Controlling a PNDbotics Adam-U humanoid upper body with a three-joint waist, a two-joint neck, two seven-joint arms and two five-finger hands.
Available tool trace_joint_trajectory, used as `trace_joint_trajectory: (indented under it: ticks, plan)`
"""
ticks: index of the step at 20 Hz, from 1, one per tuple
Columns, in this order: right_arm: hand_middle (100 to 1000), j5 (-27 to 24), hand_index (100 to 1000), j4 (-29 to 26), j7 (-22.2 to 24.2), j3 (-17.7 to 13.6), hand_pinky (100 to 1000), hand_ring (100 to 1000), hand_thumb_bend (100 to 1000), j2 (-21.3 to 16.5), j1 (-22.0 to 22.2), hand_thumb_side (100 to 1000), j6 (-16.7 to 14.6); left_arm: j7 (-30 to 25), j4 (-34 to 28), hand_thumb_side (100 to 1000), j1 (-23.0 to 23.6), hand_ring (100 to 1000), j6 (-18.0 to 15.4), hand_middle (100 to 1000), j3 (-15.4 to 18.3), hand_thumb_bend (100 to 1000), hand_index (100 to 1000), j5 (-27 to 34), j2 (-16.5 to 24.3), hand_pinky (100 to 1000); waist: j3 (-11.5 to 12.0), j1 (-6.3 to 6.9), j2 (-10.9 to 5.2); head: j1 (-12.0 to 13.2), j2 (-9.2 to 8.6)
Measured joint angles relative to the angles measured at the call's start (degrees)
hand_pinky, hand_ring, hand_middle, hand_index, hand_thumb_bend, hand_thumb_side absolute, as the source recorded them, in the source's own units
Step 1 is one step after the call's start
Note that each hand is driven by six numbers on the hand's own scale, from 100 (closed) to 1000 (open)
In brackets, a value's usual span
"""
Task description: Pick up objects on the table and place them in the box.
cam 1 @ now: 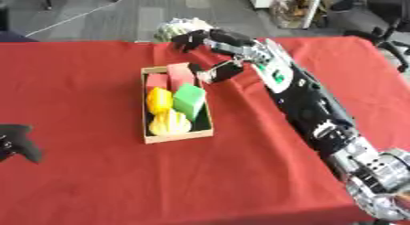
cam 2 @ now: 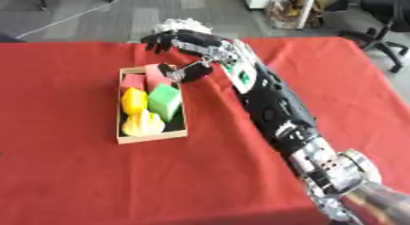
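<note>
The right hand [cam 1: 210, 50] reaches from the lower right across the red-covered desk [cam 1: 88, 178] to the far end of the shallow cardboard box [cam 1: 178, 136]. Its fingers [cam 2: 164, 41] are spread and only lightly bent, curling round nothing, above the far rim of the box, while the thumb [cam 1: 210, 74] hangs down just beside the box's far right corner. Whether the thumb touches the box cannot be told.

The box lies lengthwise near the middle of the desk. In it sit two pink rectangular blocks [cam 1: 179, 75] at the far end, a green block [cam 1: 190, 100] tilted against the right wall, a smooth yellow fruit-shaped piece [cam 1: 159, 99] on the left, and a ribbed yellow rounded piece [cam 1: 169, 123] at the near end.

Beyond the fingers, at the far edge of the desk, a whitish, green-tinged crumpled object [cam 1: 178, 28] shows, partly hidden by the hand; what it is cannot be made out.

The left hand [cam 1: 18, 143] rests at the left edge of the left eye view, fingers relaxed, holding nothing.
</note>
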Motion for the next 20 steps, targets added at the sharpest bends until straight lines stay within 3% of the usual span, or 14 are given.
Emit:
trace_joint_trajectory:
  ticks: [4, 10, 15, 20]
  plan:
    - [749, -14.67, 955, -8.41, 0.26, -2.02, 718, 712, 100, -3.38, 8.42, 428, 1.32, 1.14, 0.38, 836, 1.21, 599, 0.32, 576, 0.19, 100, 814, 0.70, -1.10, 720, -1.04, 0.00, -1.58, 2.25, 0.00]
    - [663, -30.87, 883, -23.96, -2.12, -7.70, 653, 631, 100, -5.09, 26.92, 470, 9.65, 3.68, 0.70, 819, 2.77, 607, 0.56, 582, 0.56, 100, 807, 2.60, -2.43, 719, -2.99, 0.00, -3.44, 6.13, 0.00]
    - [631, -35.50, 872, -31.35, -5.19, -12.10, 632, 605, 100, -0.68, 39.27, 492, 16.35, 5.66, 0.93, 835, 3.84, 613, 0.13, 588, 0.73, 100, 807, 3.85, -3.28, 720, -4.89, 0.02, -3.45, 9.10, -0.01]
    - [603, -34.40, 859, -33.79, -6.91, -14.56, 617, 581, 100, 6.13, 45.96, 492, 20.17, 6.46, 1.01, 851, 4.61, 615, -0.36, 586, 0.74, 100, 798, 3.93, -3.83, 718, -6.45, 0.03, -3.45, 11.46, -0.01]
